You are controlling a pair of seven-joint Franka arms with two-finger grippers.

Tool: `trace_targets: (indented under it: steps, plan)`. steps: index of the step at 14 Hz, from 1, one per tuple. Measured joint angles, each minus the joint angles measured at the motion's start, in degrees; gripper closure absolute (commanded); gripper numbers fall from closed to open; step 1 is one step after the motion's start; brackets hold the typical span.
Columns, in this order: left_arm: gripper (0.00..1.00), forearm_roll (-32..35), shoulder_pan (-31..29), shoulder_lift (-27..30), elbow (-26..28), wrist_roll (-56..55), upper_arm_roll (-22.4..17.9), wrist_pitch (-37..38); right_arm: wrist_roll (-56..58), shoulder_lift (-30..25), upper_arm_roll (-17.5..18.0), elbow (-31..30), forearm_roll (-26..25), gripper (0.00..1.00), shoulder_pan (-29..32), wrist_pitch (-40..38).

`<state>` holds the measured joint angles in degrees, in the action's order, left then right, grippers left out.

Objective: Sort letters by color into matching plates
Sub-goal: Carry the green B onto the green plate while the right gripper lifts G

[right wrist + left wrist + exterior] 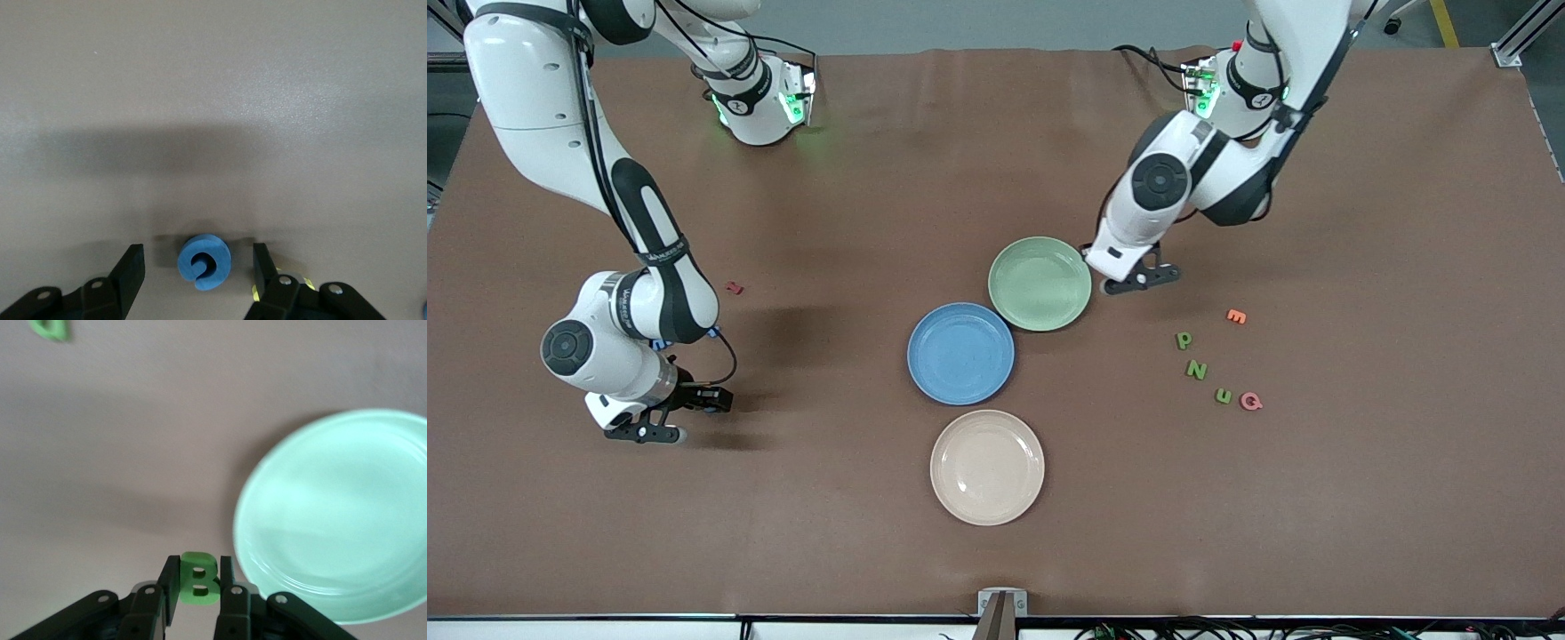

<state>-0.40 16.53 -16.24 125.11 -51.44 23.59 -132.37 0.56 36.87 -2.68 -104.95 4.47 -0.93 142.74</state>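
The brown table (1360,498) carries three plates in a loose row near its middle. The green plate (1040,284) lies farthest from the front camera, the blue plate (960,353) just beside it and nearer, and the cream plate (987,467) nearest of all. All three look bare.

The left gripper (1136,281) is low, just beside the green plate's rim on the side toward the left arm's end. Its wrist view shows the fingers (168,587) pinched on a green letter B (198,579), held by its outer side edges. The right gripper (199,270) is down near the right arm's end of the table, spread wide with a curled blue letter (204,261) lying on the table between its fingers, not yet touched; it may be an e or a G.

Three more green letters, P (1184,340), N (1196,370) and u (1223,396), lie toward the left arm's end, with a pink letter (1251,401) just beside the u, an orange letter (1236,316) near the P, and a dark red letter (735,287) apart toward the right arm's end.

The foam letters are probably very light, soft and a bit springy. A gentle pinch across the outer edges, at the widest solid part, should do; squeezing hard may buckle them or make them cling on release.
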Motion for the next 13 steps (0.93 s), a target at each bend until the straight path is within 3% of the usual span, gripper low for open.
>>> trace_targets:
  steps: [7, 9, 10, 11, 12, 13]
  plan:
    - [0.82, 5.51, 5.66, -9.31, -5.78, -11.66, -0.01, -5.34, 0.00, 0.24, -0.03, -0.05, -0.38, 0.36, 0.00, 0.00]
    - [0.77, 6.07, 6.50, -11.39, -6.97, -12.97, -0.01, -5.61, 0.01, 0.41, -0.06, -0.05, -0.42, 0.42, 0.00, 0.01]
    - [0.52, 6.07, 7.02, -12.01, -7.26, -13.49, 0.00, -5.72, 0.01, 0.50, -0.07, -0.05, -0.48, 0.47, 0.00, 0.04]
    - [0.15, 6.08, 7.43, -12.37, -7.45, -13.89, 0.00, -5.76, 0.01, 0.57, -0.09, -0.05, -0.62, 0.53, 0.01, 0.05]
    - [0.07, 6.08, 7.66, -12.51, -7.57, -13.98, 0.00, -5.76, 0.01, 0.58, -0.10, -0.05, -0.80, 0.61, 0.01, 0.07]
    - [0.05, 6.08, 7.70, -12.51, -7.66, -13.99, 0.00, -5.76, 0.01, 0.56, -0.16, -0.02, -1.09, 0.69, 0.01, 0.12]
